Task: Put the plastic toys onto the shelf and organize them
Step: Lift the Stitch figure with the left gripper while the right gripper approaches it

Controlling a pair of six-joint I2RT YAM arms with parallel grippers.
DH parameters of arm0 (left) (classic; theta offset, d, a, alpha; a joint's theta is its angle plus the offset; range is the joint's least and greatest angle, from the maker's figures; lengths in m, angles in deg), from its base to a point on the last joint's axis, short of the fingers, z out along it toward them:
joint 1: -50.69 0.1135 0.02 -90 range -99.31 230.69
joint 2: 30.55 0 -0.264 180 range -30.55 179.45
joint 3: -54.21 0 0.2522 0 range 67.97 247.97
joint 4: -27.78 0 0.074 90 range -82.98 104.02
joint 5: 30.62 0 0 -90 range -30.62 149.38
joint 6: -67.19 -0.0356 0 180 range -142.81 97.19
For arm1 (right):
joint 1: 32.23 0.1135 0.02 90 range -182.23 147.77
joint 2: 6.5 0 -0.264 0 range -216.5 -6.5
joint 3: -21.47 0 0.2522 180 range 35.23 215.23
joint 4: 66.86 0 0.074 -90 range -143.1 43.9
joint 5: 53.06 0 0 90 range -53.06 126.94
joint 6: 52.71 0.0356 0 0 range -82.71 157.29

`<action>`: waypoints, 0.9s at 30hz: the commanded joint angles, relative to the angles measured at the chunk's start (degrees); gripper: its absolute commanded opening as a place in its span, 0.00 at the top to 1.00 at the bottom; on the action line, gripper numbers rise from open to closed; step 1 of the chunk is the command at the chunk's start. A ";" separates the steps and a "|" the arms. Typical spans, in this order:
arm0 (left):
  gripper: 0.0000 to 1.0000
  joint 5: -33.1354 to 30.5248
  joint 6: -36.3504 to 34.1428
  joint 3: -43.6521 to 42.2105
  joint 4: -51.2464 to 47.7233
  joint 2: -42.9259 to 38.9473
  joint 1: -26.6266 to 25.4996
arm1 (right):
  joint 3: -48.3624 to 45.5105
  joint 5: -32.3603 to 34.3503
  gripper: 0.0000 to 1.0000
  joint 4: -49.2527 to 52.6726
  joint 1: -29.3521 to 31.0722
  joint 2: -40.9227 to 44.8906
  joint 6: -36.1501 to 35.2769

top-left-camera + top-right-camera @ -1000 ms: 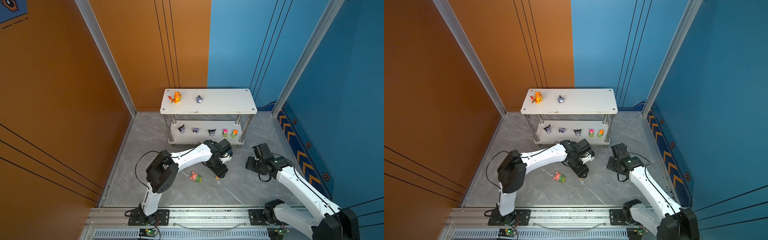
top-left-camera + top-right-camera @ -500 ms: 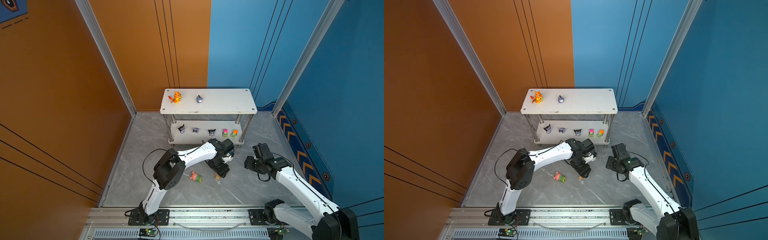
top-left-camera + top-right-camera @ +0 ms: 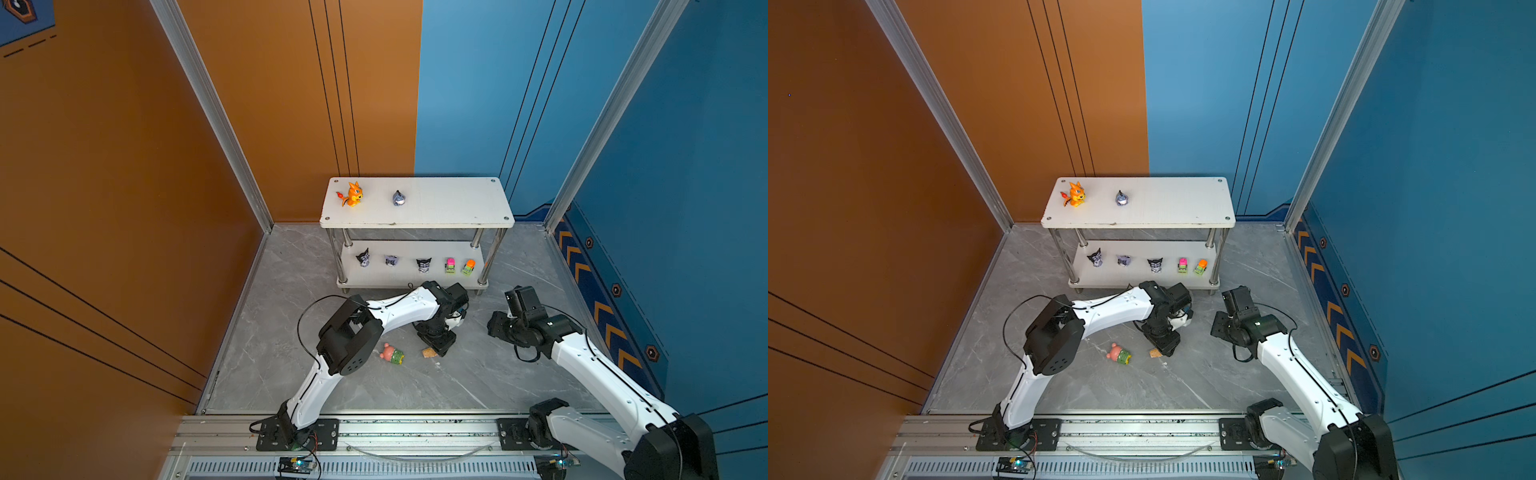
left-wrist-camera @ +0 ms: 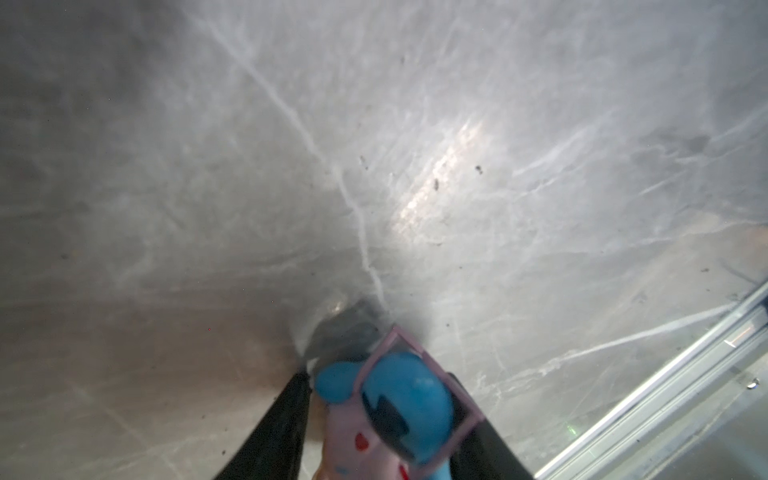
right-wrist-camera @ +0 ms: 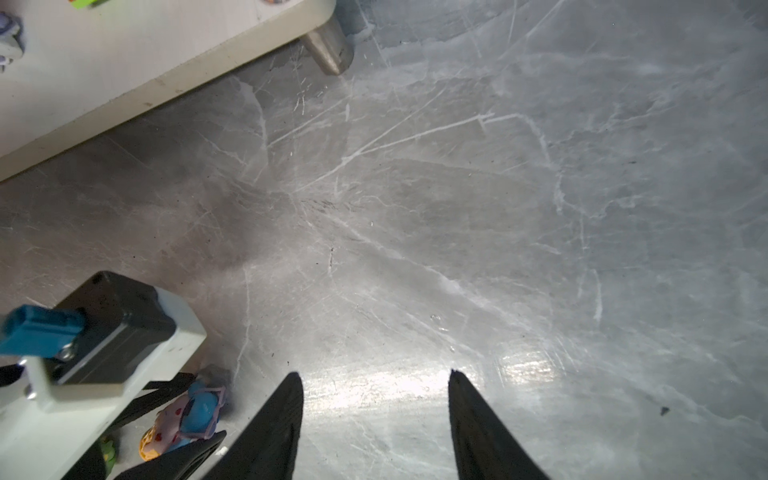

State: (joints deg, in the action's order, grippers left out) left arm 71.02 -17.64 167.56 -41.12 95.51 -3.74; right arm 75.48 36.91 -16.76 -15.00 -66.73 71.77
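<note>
My left claw (image 4: 379, 376) is down on the floor (image 4: 374, 166) in front of the shelf (image 3: 449, 203), off the end where the cars (image 3: 450, 265) stand. The cone toy (image 4: 399, 399) lies on its side between my fingers (image 4: 286, 419). One finger looks pressed to its pink frame and the other sits just beside its blue ear. I cannot tell from here whether the clench has bitten. My right claw (image 5: 374, 373) hangs released and empty over bare floor, nearer the shelf's corner leg.

To do this well I should finish the squeeze before lifting. The toy is rounded and glossy, and I judge it could squirt out or twist if I pinch only the frame's edge. I want both fingers square on the body, low enough to catch its widest part without scraping the floor. Then I should rise straight up and check that the cone comes with me.

The lower board already carries three imps (image 3: 423, 264) and both cars in a row. The top board holds the dragon (image 3: 352, 194) and the donkey (image 3: 399, 198) at one end, and its other half is bare. I think the tidy spot is on top, next in line past the donkey. I should come over the shelf's front edge well above it, then set the toy upright on its cone base and let go gently, because I expect a narrow base like that to tip.

The bear (image 3: 392, 354) waits on its side on the floor in front of the shelf's middle. I should keep my elbow from sweeping it on the way up.
</note>
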 commanded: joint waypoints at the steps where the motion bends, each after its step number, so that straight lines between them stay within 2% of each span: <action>1: 0.55 -1.10 -0.84 0.69 -1.20 -0.75 0.48 | -0.86 -0.49 0.42 -0.65 -0.04 -0.34 -0.71; 8: 0.65 -0.26 -1.37 -0.68 0.26 -2.83 0.84 | -1.46 -0.90 0.42 -1.43 0.42 -0.30 -0.77; 12: 0.70 4.45 -1.08 -3.11 3.70 -6.39 2.10 | -2.30 -2.73 0.41 -3.47 1.20 -0.25 -2.19; 19: 0.71 20.80 1.65 -14.48 16.85 -19.41 8.15 | -9.24 -17.51 0.38 -20.01 2.00 6.38 -4.06; 23: 0.71 27.12 3.71 -21.42 23.67 -27.17 11.77 | -12.85 -22.92 0.33 -26.64 1.98 12.23 -6.09; 27: 0.71 32.02 8.25 -29.21 34.48 -34.53 14.77 | -15.65 -31.39 0.27 -34.18 2.03 16.61 -5.94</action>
State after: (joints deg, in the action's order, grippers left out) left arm 95.76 -13.31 142.03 -15.76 64.21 10.10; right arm 61.45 13.90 -41.98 -13.36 -52.28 67.07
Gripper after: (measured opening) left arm 0.392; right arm 0.721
